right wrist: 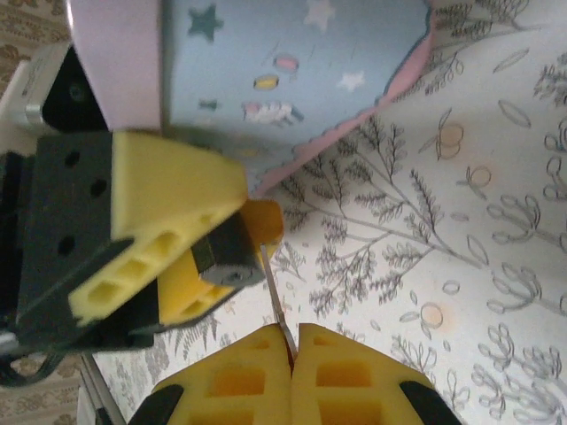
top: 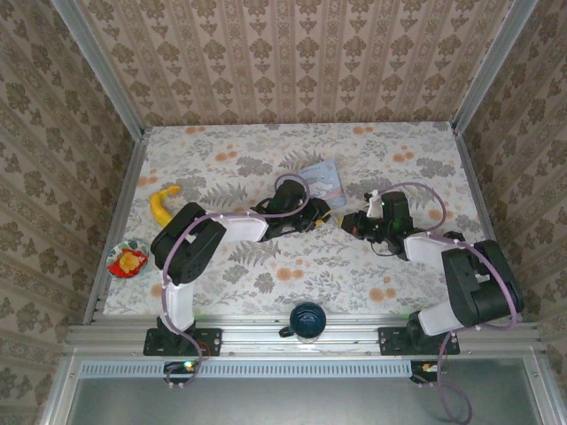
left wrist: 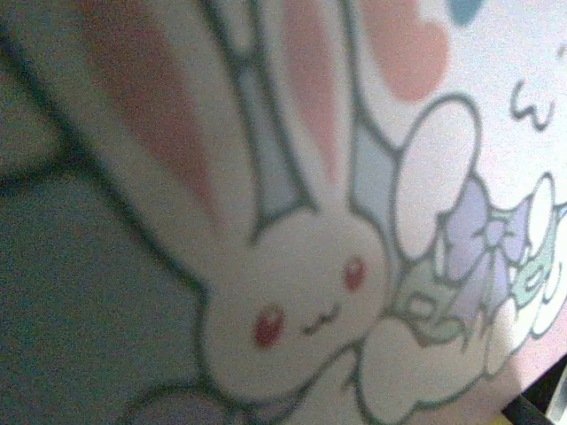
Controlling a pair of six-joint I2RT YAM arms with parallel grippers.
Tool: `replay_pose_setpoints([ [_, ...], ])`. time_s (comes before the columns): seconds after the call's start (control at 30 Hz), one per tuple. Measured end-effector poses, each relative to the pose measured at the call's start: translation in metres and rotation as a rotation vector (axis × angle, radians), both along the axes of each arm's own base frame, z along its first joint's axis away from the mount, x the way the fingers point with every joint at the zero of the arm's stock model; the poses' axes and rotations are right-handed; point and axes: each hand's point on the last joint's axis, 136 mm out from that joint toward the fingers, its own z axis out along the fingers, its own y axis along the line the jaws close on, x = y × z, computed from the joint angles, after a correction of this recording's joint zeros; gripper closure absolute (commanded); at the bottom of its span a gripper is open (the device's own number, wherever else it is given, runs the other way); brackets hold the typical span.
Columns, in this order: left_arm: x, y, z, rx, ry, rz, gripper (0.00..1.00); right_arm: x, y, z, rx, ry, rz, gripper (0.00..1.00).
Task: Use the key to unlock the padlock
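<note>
Right wrist view: the right pincer (right wrist: 294, 359) at the bottom edge is pressed together on the thin key (right wrist: 275, 305), blade pointing up-left. The left pincer (right wrist: 213, 257), left of centre, pinches the small dark padlock (right wrist: 229, 258) just below the blue tin (right wrist: 292, 80). Key tip sits right beside the lock's face, not visibly seated. Both grasps look done; inserting, turning and freeing the shackle seem left.

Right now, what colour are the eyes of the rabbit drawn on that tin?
Red eyes on a white rabbit; the left wrist view shows them best.
</note>
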Motion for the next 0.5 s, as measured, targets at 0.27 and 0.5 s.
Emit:
replay_pose_setpoints([
  [0.27,0.0,0.0,0.0,0.0,0.0,0.0,1.0,-0.015,0.015,-0.001,-0.012,-0.012,0.062,1.0],
  [0.5,0.0,0.0,0.0,-0.003,0.002,0.002,1.0,-0.018,0.019,-0.001,-0.013,-0.012,0.074,1.0],
])
